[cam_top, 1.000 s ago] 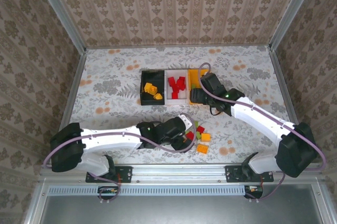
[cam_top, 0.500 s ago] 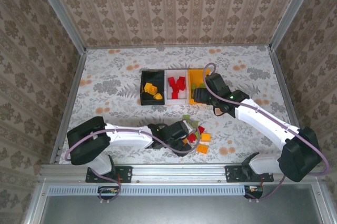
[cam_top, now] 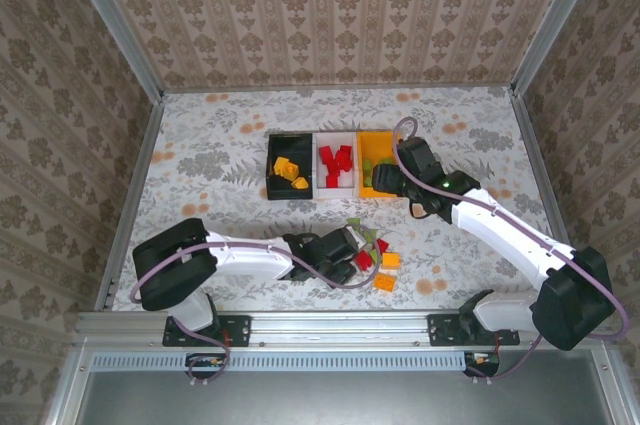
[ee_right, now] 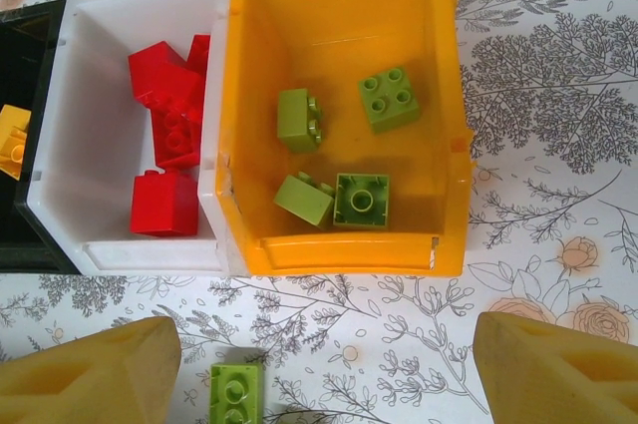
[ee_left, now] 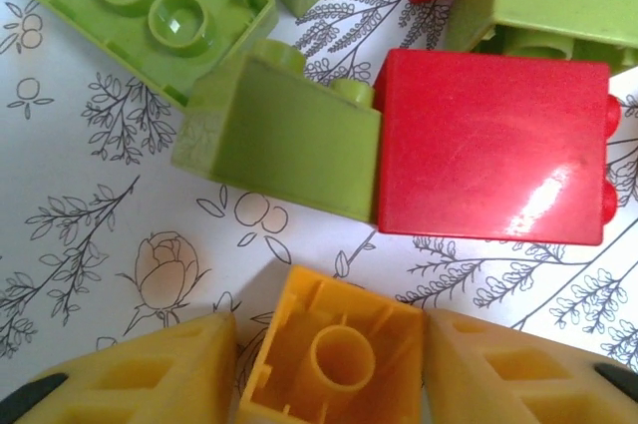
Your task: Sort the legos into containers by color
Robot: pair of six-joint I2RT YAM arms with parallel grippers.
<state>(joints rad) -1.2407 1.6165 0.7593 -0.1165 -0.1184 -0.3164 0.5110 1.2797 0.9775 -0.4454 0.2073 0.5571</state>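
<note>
Left pincer [ee_left: 331, 349] clasps an upturned orange plastic brick [ee_left: 339, 384]; smooth walls might let it slip onto the red plastic brick [ee_left: 493, 150] ahead. Right pincer [ee_right: 324, 354] gapes, empty.

An upturned brick [ee_left: 334, 359] sits between the left jaws, touching both. Just beyond it, two bricks [ee_left: 274, 135] lie side by side, touching. Ahead of the right jaws an end bin [ee_right: 444, 95] holds four bricks [ee_right: 389, 100], and a second bin [ee_right: 150, 256] adjoins it on the left. A loose brick [ee_right: 236, 394] lies on the tabletop [ee_right: 558, 95] between those jaws, nearer the left one.
</note>
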